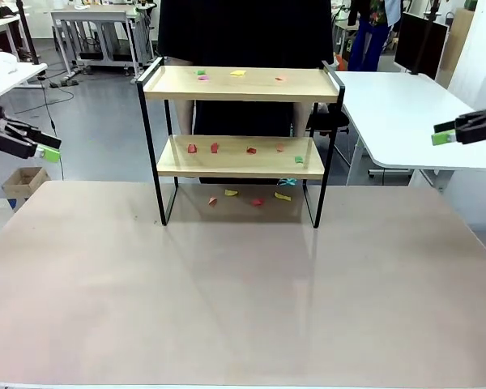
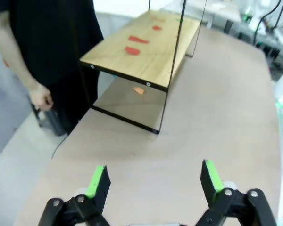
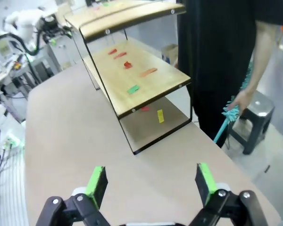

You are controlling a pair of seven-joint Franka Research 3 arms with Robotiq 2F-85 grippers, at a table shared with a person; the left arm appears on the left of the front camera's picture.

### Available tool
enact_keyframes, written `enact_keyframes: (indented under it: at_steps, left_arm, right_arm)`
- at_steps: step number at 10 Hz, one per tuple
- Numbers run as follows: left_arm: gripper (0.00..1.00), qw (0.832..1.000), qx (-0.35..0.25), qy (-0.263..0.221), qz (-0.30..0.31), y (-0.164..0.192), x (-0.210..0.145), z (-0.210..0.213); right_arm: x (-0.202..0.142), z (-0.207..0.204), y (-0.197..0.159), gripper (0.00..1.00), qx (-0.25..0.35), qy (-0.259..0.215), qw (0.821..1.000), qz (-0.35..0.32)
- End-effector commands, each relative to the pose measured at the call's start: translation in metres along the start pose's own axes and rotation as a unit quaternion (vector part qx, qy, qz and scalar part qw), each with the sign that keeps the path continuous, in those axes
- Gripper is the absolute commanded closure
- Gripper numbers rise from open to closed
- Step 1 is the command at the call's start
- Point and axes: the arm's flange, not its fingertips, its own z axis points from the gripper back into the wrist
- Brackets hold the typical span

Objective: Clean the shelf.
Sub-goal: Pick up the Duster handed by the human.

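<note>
**Hands.** In the left wrist view the left hand has its black fingers with green pads spread fully apart. Nothing is between them, and bare table lies beneath. In the front view the left hand hangs beyond the table's left edge, level with the lower board of the shelf. The right hand is likewise spread to its full width and holds nothing. In the front view it hangs beyond the table's right edge.

**Table.** The wide, pale beige-topped table is bare across its near half.

**Shelf.** The small two-tier shelf, two light wooden boards in a thin black metal frame, stands upright on the table at the middle of the far edge.
- The top board carries small coloured paper scraps: green and pink together, one yellow, one red.
- The lower board carries four reddish scraps in a row and one green scrap at its right end.
- More red and yellow scraps lie on the table under the lower board, inside the frame.

**Person.** A person in a black top stands just beyond the far edge, directly behind the shelf.
- In the right wrist view the person's hand holds a teal fluffy duster low at the side, apart from the shelf. A grey stool stands on the floor nearby.
- In the left wrist view the person's other hand hangs near the shelf's end. I cannot tell whether it holds anything.
</note>
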Motion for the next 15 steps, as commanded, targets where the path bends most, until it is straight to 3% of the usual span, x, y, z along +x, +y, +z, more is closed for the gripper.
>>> enact_keyframes:
  at_steps: [1,2,3,4,8,9,13,15]
  left_arm:
    - [0.0,0.999,-0.025,-0.028,-0.004,0.022,-0.013,-0.009]
    - [0.0,0.999,-0.025,-0.048,-0.01,0.023,-0.017,-0.013]
    - [0.0,0.998,-0.017,-0.061,-0.008,0.014,-0.016,-0.011]
    - [0.0,0.999,-0.02,-0.032,0.004,0.019,-0.029,-0.014]
    - [0.0,0.999,-0.021,-0.039,0.005,0.021,-0.032,-0.015]
    - [0.0,0.996,-0.026,-0.087,0.006,0.038,-0.042,-0.013]
    - [0.0,0.979,-0.062,-0.186,-0.051,0.071,-0.071,-0.003]
    - [0.0,0.967,-0.064,-0.23,-0.086,0.081,-0.076,-0.006]
  right_arm:
    - [-0.022,-0.004,-0.043,0.0,0.027,-0.017,0.999,0.036]
    - [-0.031,-0.002,-0.054,0.0,0.03,-0.035,0.999,0.025]
    - [-0.029,-0.01,-0.039,0.0,0.029,-0.004,0.999,0.021]
    - [-0.043,-0.004,-0.035,0.0,0.023,-0.023,0.999,0.012]
    - [-0.046,-0.005,-0.043,0.0,0.029,-0.025,0.999,0.013]
    - [-0.047,-0.005,-0.07,0.0,0.097,-0.038,0.994,0.029]
    - [-0.066,0.012,-0.123,0.0,0.152,-0.138,0.976,0.069]
    - [-0.069,0.019,-0.14,0.0,0.152,-0.157,0.973,0.079]
